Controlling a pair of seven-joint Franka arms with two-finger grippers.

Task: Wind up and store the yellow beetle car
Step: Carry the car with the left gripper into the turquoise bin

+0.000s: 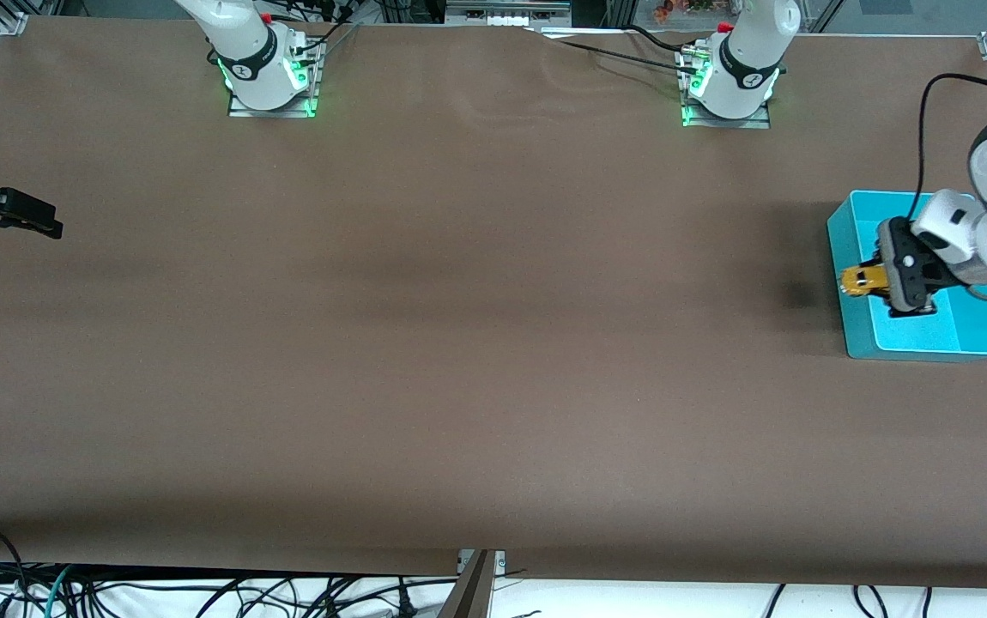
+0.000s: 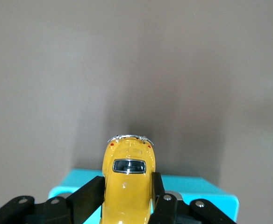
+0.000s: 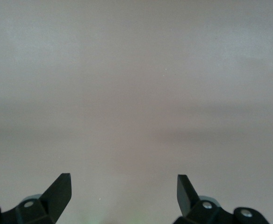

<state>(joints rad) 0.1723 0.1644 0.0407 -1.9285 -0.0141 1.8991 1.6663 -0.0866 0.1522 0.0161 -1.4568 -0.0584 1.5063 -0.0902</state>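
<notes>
The yellow beetle car is held in my left gripper, which is shut on it over the cyan tray at the left arm's end of the table. The car's rounded end sticks out over the tray's wall that faces the right arm's end. In the left wrist view the car sits between the black fingers, with my left gripper closed on its sides and the tray's rim below. My right gripper hangs open and empty over the right arm's end of the table, waiting; it is also open in its own wrist view.
The brown table fills the view. The arm bases stand along its edge farthest from the front camera. Cables hang past the table's near edge.
</notes>
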